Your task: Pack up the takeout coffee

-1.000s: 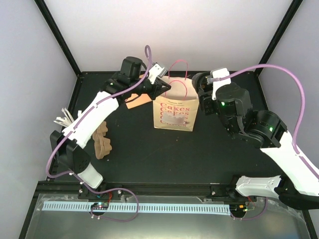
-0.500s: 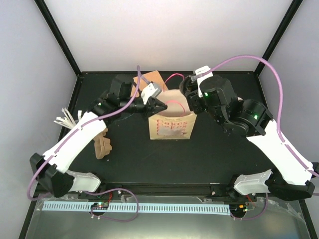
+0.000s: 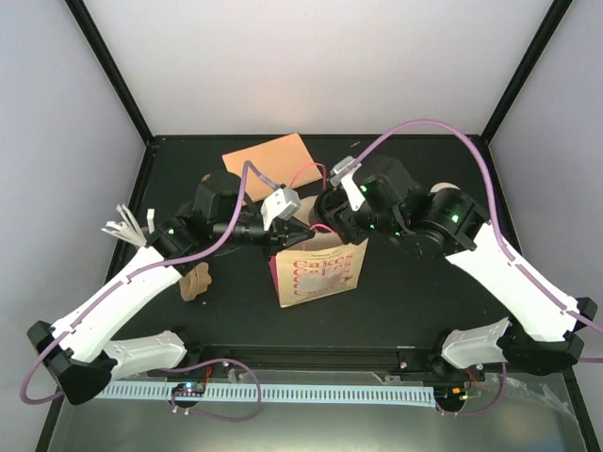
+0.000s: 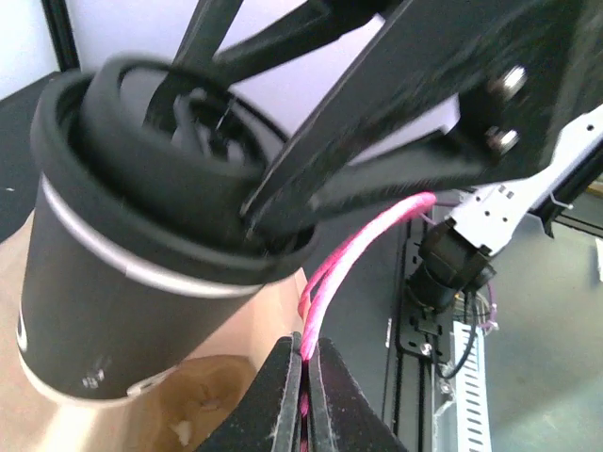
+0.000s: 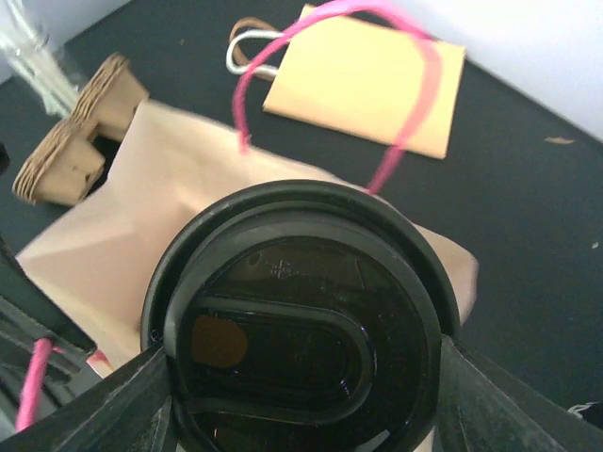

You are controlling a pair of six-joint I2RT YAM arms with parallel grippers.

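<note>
Pink handle [image 4: 363,250] pinched in L fingers [image 4: 285,395], bag [image 3: 316,273] now nearer, tilted; R fingers [image 5: 104,414] clamp takeout coffee [image 5: 301,330].

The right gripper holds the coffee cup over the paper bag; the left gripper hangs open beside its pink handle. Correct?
No: the left wrist view shows the left gripper shut on the pink handle, not open beside it. The right gripper does hold the coffee cup over the paper bag.

You see the Cakes-printed paper bag [image 3: 318,275] tilted mid-table; the left gripper [image 3: 294,229] and right gripper [image 3: 330,221] meet at its mouth beside the pink handle [image 3: 306,172]; a flat orange bag [image 3: 268,153] lies behind; the pulp carrier [image 3: 195,282] lies left.
</note>
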